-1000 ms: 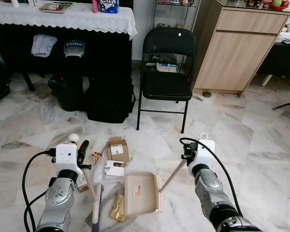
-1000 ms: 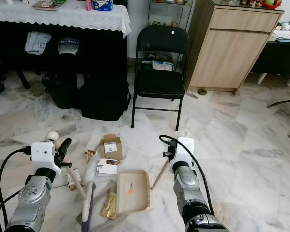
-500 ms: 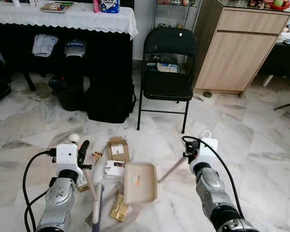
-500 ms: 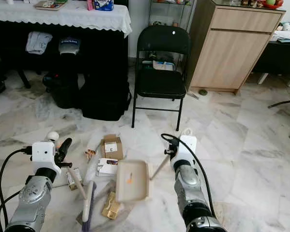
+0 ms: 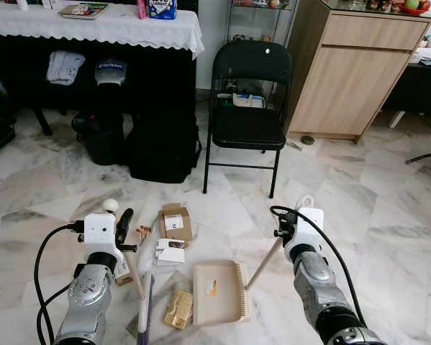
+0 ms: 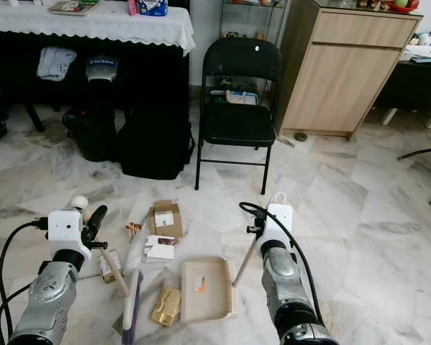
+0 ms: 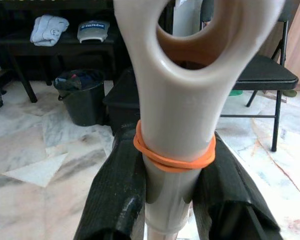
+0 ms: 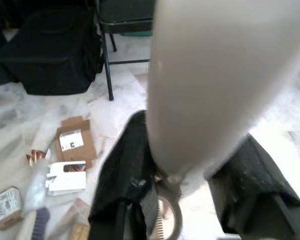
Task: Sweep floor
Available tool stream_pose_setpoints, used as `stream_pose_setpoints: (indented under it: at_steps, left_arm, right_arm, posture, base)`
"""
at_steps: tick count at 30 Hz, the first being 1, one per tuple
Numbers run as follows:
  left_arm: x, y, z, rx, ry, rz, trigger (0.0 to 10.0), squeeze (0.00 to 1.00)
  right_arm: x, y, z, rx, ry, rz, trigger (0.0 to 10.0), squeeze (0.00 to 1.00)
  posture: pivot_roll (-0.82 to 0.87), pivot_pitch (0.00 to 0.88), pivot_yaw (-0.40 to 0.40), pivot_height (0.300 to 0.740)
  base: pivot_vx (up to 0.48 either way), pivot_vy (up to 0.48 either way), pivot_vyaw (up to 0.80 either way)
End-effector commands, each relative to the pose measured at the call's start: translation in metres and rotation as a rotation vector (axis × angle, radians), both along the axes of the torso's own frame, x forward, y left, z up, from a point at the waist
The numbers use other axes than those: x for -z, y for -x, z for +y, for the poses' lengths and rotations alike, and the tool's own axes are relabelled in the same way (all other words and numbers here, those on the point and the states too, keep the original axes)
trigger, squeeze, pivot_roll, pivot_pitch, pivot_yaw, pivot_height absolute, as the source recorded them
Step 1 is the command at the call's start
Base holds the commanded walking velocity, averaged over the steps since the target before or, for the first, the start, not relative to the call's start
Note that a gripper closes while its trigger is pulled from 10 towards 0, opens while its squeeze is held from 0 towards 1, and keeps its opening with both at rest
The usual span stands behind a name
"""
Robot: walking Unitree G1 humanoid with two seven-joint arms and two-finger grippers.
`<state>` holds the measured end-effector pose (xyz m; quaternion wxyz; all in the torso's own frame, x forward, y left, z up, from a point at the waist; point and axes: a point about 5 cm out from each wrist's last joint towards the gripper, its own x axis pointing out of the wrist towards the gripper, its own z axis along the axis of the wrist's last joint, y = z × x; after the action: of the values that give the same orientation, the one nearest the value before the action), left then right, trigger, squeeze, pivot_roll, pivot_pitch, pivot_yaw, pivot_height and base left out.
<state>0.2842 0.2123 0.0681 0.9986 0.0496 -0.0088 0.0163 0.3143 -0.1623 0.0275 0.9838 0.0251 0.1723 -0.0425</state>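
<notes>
Pinching the broom handle (image 7: 172,150) between its black fingers, the left gripper (image 5: 125,241) angles a light, stiff brush toward scattered cardboard scraps (image 5: 175,219), while the right gripper (image 8: 190,185) clamps the dustpan's handle (image 5: 262,262) — dustpan (image 5: 219,291) flat on the marble floor (image 5: 373,208).

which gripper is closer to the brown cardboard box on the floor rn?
Left. The left gripper, shut on the broom handle, sits just to the robot's left of the cardboard box. The right gripper, holding the dustpan handle, is well off to the box's right, beyond the dustpan.
</notes>
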Motion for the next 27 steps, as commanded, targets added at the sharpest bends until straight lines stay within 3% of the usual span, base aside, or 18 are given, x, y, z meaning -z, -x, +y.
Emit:
stream_pose_setpoints:
  at_steps: [1,27]
  left_arm:
    - [0.001,0.001,-0.003,0.007,-0.004,0.007,10.0,0.0]
    - [0.002,0.002,-0.003,0.013,-0.006,0.012,10.0,0.0]
  right_arm:
    - [-0.003,-0.002,-0.007,0.022,0.036,0.004,10.0,0.0]
    - [0.003,0.0,0.006,-0.032,0.002,0.023,10.0,0.0]
  posture:
    - [0.06,0.043,-0.084,0.74]
    - [0.07,0.048,-0.081,0.74]
  base:
    - [0.0,0.0,0.0]
    - [0.0,0.0,0.0]
